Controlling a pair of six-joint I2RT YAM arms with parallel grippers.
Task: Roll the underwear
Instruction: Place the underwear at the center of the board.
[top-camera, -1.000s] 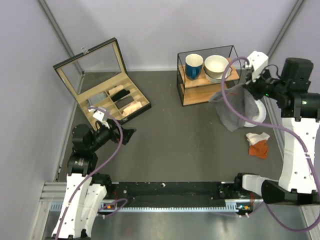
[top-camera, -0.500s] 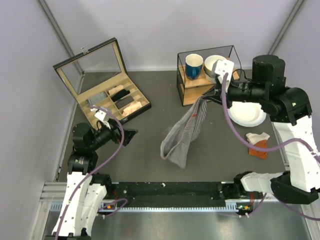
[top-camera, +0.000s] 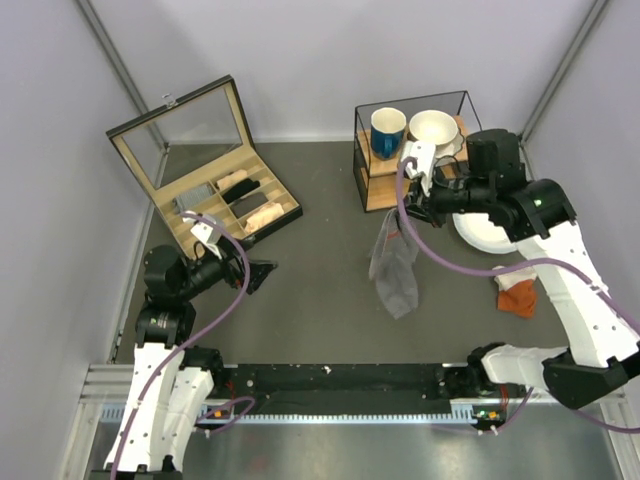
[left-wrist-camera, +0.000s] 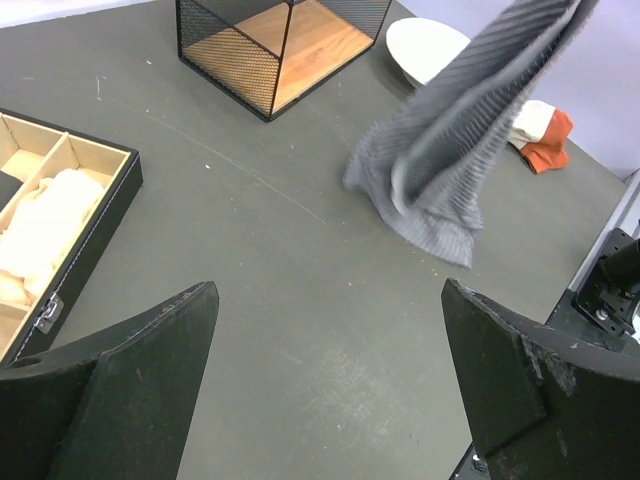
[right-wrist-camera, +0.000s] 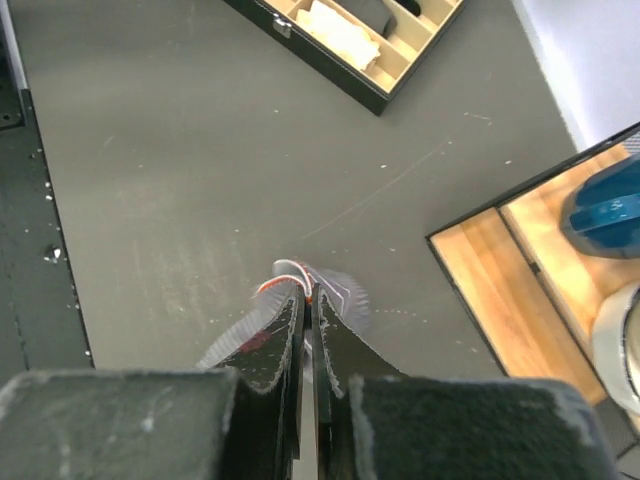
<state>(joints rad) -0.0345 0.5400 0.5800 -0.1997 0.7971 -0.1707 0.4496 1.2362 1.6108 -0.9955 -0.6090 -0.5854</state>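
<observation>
Underwear (top-camera: 397, 268) hangs in a limp bunch directly below the right claw (right-wrist-camera: 308, 296), jaws clamped on its top edge. Right arm (top-camera: 560, 250) is raised, elbow bent, forearm reaching inward, claw pointing inward and slightly down. Left arm (top-camera: 165, 305) is folded low; left claw (left-wrist-camera: 328, 298) level, jaws spread wide and empty, underwear well ahead of it, to its right.

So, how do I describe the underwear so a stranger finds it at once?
Find the black wire shelf at the back. In front of it, the underwear hangs from the right gripper. It is a grey striped cloth, and the only one held up.
</observation>
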